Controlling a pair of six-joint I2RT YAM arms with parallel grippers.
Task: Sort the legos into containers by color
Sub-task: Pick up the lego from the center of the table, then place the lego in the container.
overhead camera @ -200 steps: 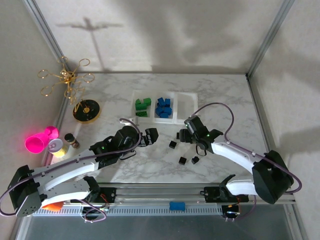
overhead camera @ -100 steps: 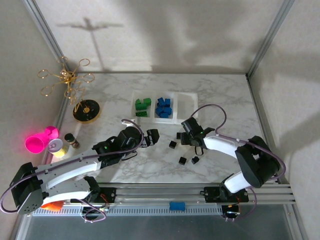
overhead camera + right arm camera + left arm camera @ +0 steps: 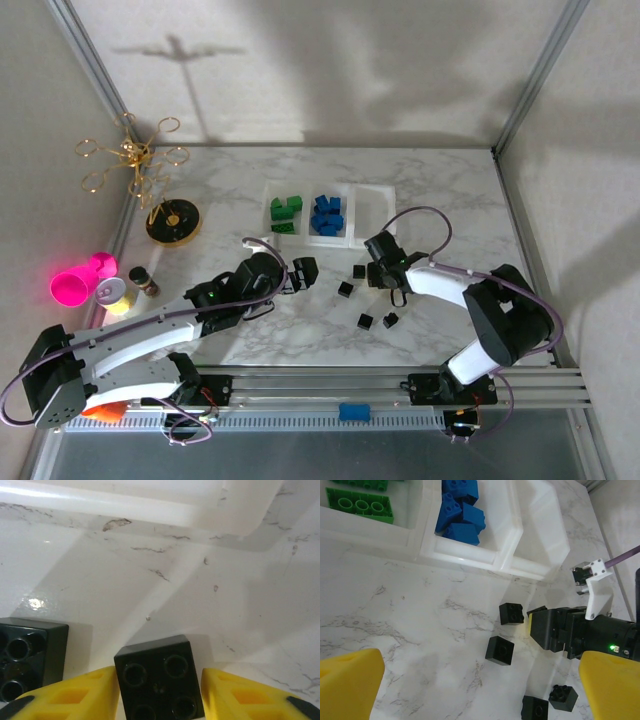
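Note:
In the right wrist view a black lego (image 3: pixel 157 680) sits stud-holes up on the marble between my yellow fingertips (image 3: pixel 90 695). My right gripper (image 3: pixel 159 695) is closing on it, just before the empty container (image 3: pixel 150 505). A second black lego (image 3: pixel 30 655) lies to its left. From above, the right gripper (image 3: pixel 374 270) is low over the table beside loose black legos (image 3: pixel 345 288), (image 3: pixel 366 321), (image 3: pixel 390 320). The containers (image 3: pixel 372 212) hold green legos (image 3: pixel 285 210) and blue legos (image 3: pixel 327 212); the right one is empty. My left gripper (image 3: pixel 300 272) hovers open, holding nothing.
A black-and-gold dish (image 3: pixel 173 221) and a gold wire ornament (image 3: pixel 130 155) stand at the left back. A pink cup (image 3: pixel 75 283) and small jars (image 3: pixel 130 285) sit at the left edge. A blue block (image 3: pixel 353 411) rests on the front rail.
My right gripper's fingers have closed in around the black lego, and the right arm's elbow has swung in toward the table. The left arm has barely moved.

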